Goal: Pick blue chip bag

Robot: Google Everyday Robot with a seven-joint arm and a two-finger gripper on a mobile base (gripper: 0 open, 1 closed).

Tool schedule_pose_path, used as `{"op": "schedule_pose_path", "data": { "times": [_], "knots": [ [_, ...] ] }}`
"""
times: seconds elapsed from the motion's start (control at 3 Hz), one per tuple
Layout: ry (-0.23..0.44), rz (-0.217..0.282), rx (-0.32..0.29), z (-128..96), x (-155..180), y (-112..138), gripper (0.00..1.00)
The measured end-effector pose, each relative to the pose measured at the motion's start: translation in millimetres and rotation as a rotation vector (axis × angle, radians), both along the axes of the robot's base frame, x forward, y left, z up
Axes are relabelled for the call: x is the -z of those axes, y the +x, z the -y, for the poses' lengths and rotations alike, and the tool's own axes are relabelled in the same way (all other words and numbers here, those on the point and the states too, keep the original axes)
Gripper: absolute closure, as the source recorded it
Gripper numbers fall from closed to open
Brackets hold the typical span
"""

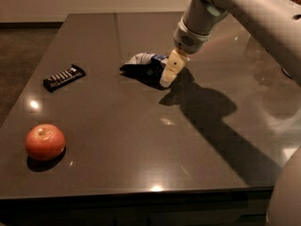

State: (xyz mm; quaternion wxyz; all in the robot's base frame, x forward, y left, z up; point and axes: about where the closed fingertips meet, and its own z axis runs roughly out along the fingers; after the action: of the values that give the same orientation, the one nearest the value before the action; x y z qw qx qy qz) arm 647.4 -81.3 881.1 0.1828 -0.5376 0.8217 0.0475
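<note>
Arm [249, 11] from upper right, end effector [169, 72] angled down-left, apparently low.

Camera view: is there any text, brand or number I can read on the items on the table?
Black candy bar: white lettering, too blurred to read.
Blue chip bag: white patches, no readable text.
Apple: no label visible.
Gripper, at the bag's edge: no readable markings.

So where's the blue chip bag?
The crumpled blue foil chip bag lies upper-middle in the camera view, right of the black candy bar, with the gripper at its right edge.
</note>
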Motion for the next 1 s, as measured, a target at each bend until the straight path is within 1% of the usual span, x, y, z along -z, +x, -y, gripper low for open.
{"op": "schedule_pose_path", "data": {
  "times": [0.33,0.67,1.0],
  "knots": [
    [0.051,-0.007,-0.002,-14,0,7,0.0],
    [0.099,-0.027,-0.006,-24,-1,6,0.14],
    [0.141,-0.049,-0.013,-34,-1,1,0.44]
  ]
}}
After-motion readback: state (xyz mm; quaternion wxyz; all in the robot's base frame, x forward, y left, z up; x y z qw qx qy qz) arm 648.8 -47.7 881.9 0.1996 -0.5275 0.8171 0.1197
